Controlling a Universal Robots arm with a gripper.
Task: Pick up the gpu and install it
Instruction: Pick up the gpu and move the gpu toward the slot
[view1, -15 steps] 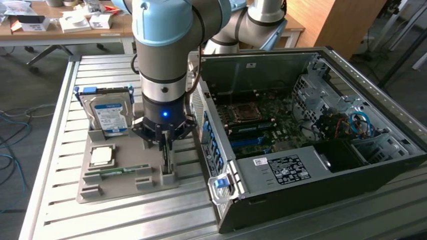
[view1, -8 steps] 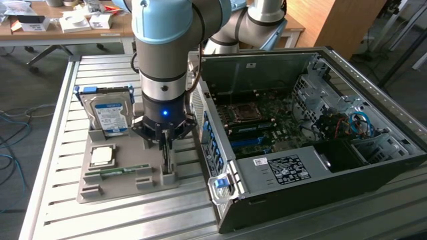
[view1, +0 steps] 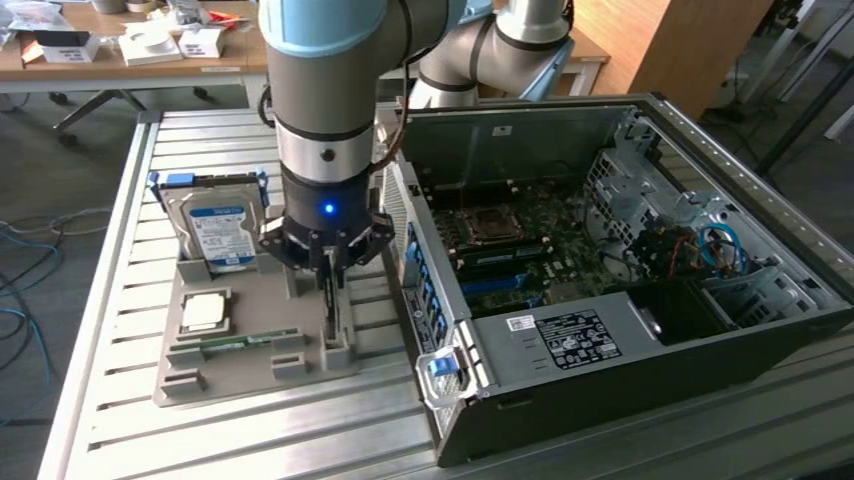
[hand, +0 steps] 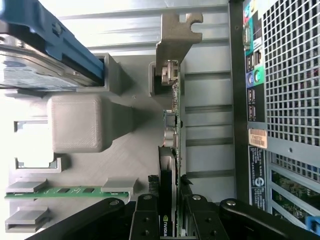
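Claw (view1: 330, 287) clamped on the gpu (hand: 174, 145)
Wrist view shows its fingers (hand: 146, 220) squeezing the card; in the exterior view it is a thin edge, hard to make out

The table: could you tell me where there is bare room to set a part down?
Bare slats of the table lie below the holder in the exterior view, on that view's left of it, and beyond the hard drive. Crowded: the strip between holder and case, where the gripper stands over the gpu.
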